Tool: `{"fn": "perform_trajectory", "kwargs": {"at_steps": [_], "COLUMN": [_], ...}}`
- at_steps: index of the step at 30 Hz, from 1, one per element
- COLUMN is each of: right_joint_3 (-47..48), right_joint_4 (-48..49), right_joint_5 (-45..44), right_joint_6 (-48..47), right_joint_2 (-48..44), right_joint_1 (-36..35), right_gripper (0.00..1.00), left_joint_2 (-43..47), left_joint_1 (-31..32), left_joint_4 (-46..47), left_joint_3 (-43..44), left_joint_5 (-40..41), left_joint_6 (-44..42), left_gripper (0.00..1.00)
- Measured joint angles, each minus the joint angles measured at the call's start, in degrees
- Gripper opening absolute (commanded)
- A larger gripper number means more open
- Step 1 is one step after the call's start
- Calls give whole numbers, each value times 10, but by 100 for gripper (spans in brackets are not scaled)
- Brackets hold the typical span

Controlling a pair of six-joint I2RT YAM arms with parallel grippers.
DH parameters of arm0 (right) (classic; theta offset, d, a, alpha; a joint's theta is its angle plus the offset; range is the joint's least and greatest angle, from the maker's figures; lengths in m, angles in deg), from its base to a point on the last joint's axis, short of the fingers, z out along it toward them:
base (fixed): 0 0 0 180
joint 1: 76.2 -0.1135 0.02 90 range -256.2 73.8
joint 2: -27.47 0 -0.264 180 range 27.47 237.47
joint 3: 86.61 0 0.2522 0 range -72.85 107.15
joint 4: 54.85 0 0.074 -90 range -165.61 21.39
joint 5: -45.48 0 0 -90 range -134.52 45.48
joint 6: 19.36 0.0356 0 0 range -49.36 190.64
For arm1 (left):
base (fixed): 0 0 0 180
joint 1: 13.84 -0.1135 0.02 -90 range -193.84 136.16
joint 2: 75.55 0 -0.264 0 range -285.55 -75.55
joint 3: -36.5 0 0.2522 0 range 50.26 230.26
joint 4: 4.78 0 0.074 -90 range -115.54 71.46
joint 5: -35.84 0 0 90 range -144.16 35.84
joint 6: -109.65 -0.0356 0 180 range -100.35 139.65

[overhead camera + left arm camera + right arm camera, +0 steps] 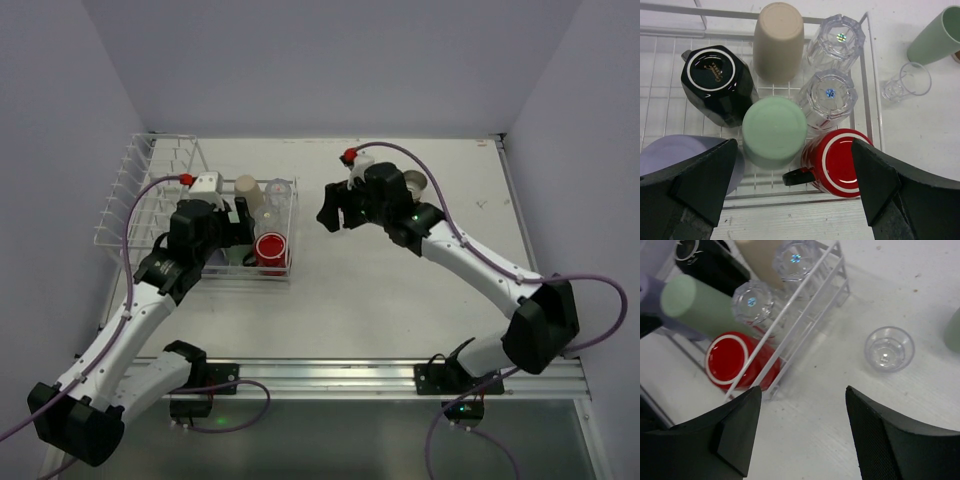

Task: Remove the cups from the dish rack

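Hovering spread wide, the left gripper [795, 146] is seen over the mint cup [774, 131] and red mug [840, 161]. Gold script on the black mug [715, 82] is unreadable. The right gripper [804, 390] is parted and empty.

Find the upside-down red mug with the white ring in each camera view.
Top external: the upside-down red ceramic mug sits left of centre, in the near right corner of the white wire dish rack.
Left wrist: mug lower right of centre.
Right wrist: mug left of centre.
Shared landmark: the rack wall right beside it.
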Motion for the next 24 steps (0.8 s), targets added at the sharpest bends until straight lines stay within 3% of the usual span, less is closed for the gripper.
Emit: {"fn": "perform_trajectory", "kwargs": {"at_steps": [5, 17, 22, 24], "right_joint_3": [-123, -140, -140, -140], "right_joint_4": [101, 140, 140, 140], "right_joint_5": [50, 76, 76, 76], "right_joint_6": [49, 75, 76, 76], "right_joint_2": [-76, -102, -109, -109], "right_joint_1": [-20, -26, -26, -26], "right_gripper": [68, 66, 65, 65], "left_joint_2": [-27, -99, -130, -139], "left_joint_1": [0, 0, 0, 0], "left_joint_4": [1, 28, 48, 53], "left_joint_3": [3, 3, 3, 3], "left_joint_5": [30, 82, 82, 83], "left_joint_6": [21, 29, 34, 35], "left_gripper": [98, 86, 74, 63]}}
